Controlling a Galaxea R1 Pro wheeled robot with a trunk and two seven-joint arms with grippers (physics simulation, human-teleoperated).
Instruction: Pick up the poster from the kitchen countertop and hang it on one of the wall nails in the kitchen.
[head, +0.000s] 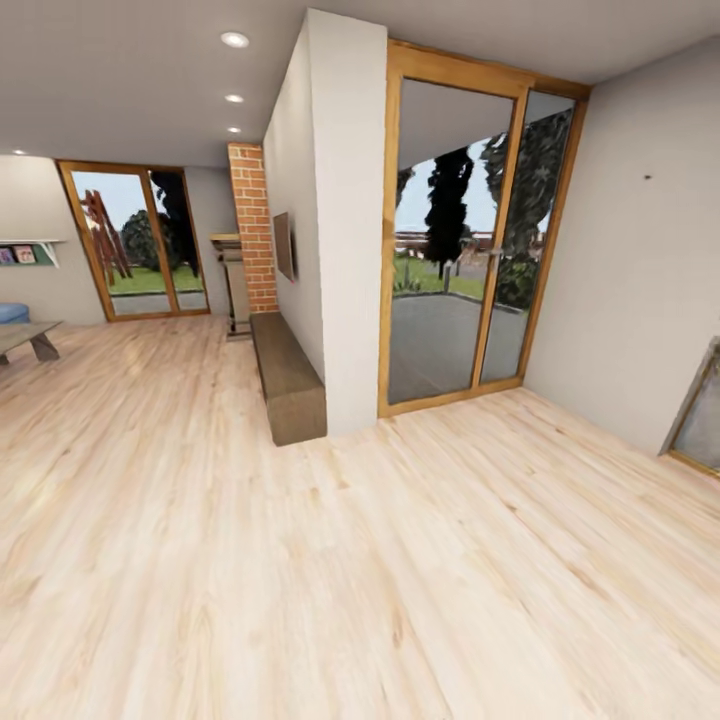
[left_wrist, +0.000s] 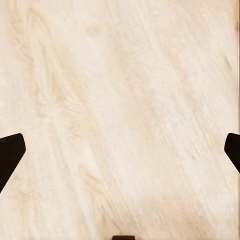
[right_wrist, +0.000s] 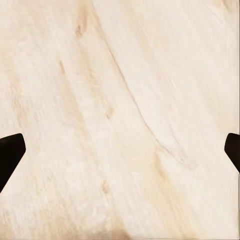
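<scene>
Open floor (head: 400, 560); wall (head: 345, 220) ahead

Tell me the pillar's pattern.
Red-orange brick pillar, seen best in the head view.

The room is evenly and brightly lit. Daylight is admitted through the glass door (head: 465, 240) at centre, and recessed ceiling lights (head: 234, 40) are seen glowing at upper left. Soft sheen is spread over the wood floor (head: 330, 570). Verticals are tilted near the frame edges; wrist views are slightly blurred.
</scene>
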